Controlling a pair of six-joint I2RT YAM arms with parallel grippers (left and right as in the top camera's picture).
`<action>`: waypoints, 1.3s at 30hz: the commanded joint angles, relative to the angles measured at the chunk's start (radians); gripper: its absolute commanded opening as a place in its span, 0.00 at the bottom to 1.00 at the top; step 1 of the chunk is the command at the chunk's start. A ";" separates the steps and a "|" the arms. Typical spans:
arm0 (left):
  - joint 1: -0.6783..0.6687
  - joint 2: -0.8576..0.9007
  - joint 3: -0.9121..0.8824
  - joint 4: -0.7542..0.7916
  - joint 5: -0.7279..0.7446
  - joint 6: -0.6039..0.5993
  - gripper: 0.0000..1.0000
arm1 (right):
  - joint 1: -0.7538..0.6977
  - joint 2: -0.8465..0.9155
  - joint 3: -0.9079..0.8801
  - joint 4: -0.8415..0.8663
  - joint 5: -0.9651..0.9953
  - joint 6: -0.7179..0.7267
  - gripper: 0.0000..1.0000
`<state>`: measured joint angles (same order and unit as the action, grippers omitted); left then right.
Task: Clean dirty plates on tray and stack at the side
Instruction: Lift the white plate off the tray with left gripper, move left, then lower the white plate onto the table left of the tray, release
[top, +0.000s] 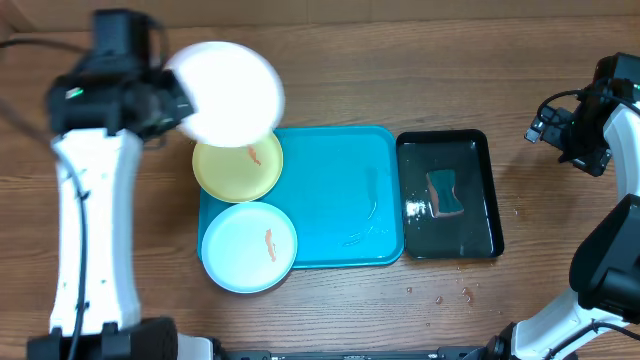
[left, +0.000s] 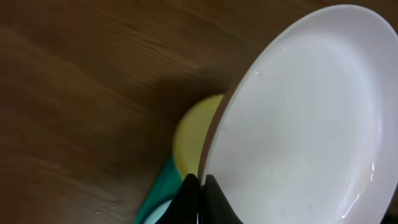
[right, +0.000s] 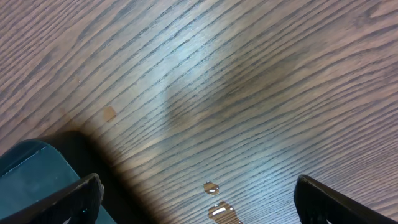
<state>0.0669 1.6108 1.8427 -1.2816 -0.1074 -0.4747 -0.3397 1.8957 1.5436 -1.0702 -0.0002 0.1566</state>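
A glossy round white plate sits rim-clamped in the left jaws; right jaws gape.

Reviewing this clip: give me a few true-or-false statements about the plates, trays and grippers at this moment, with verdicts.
1. The left gripper pinches the round white plastic plate by its rim. True.
2. The light blue round plate sits stacked on the pale yellow round plate. False: they lie side by side on the turquoise rectangular plastic tray.
3. A teal sponge lies in the glossy black tray. True.
4. The right gripper holds the sponge. False: its fingers are open and empty above the wooden table.
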 joint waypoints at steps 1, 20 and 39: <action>0.118 -0.010 0.018 -0.036 -0.181 -0.092 0.04 | -0.002 -0.021 0.022 0.004 -0.001 0.000 1.00; 0.272 -0.008 -0.061 -0.055 -0.349 -0.161 0.04 | -0.002 -0.021 0.022 0.004 -0.001 0.000 1.00; 0.272 -0.008 -0.398 0.202 -0.405 -0.153 0.04 | -0.002 -0.021 0.022 0.004 -0.001 0.000 1.00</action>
<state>0.3382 1.6066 1.4899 -1.1088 -0.4751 -0.6155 -0.3397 1.8957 1.5436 -1.0706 -0.0002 0.1566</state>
